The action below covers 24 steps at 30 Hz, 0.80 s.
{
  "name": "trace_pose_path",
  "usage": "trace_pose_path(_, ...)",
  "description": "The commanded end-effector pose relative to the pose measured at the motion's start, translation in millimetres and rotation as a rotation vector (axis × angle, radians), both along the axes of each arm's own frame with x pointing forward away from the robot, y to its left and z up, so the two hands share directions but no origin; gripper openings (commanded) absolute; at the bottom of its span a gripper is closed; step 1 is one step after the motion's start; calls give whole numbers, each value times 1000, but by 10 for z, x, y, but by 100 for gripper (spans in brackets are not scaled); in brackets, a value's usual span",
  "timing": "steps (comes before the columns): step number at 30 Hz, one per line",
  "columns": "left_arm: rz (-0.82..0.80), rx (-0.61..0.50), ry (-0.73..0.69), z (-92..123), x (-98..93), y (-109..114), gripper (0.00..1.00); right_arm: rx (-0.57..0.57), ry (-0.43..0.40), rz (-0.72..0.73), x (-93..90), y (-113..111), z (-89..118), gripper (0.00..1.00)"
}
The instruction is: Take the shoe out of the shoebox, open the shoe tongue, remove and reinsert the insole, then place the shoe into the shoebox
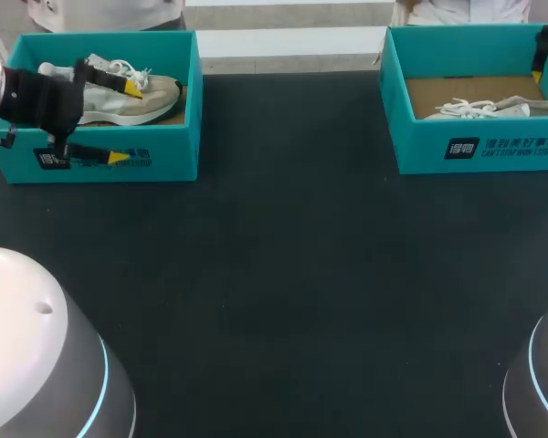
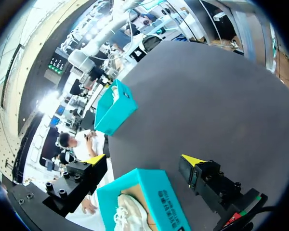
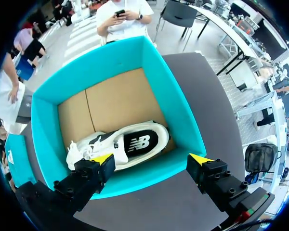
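- Left gripper (image 2: 143,160) hung wide open, the left shoebox (image 2: 156,190) and its beige shoe (image 2: 127,214) below the fingers.
- Right gripper (image 3: 151,159) gaped open, the white shoe (image 3: 130,144) in the right shoebox (image 3: 183,113) just ahead.

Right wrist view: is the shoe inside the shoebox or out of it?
Inside: the shoe lies on the floor of the shoebox, walls all around it.

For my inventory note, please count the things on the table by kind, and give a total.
Shoeboxes: 2 (left shoebox, right shoebox)
Shoes: 2 (left shoe, right shoe), one in each box
Total: 4
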<state>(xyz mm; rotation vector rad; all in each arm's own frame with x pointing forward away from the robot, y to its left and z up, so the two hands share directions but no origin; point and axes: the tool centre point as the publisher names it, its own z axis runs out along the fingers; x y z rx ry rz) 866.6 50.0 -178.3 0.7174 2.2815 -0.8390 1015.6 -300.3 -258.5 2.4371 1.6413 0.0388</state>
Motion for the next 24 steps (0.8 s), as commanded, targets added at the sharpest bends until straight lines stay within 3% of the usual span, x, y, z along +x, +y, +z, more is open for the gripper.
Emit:
trace_pose_path(1,-81,49,27,173,200,99,100,0,0,-1,-1,3,4,100)
trace_pose_path(10,-219,240,-41,198,575,416,100,0,0,-1,-1,3,4,100)
trace_pose_path(14,-174,337,0,163,798,530,100,0,0,-1,-1,3,4,100)
trace_pose_path(18,-344,363,17,114,880,689,100,0,0,-1,-1,3,4,100)
trace_pose_path(22,-602,625,0,69,962,998,100,0,0,-1,-1,3,4,100)
trace_pose_path(24,-602,625,0,69,962,998,100,0,0,-1,-1,3,4,100)
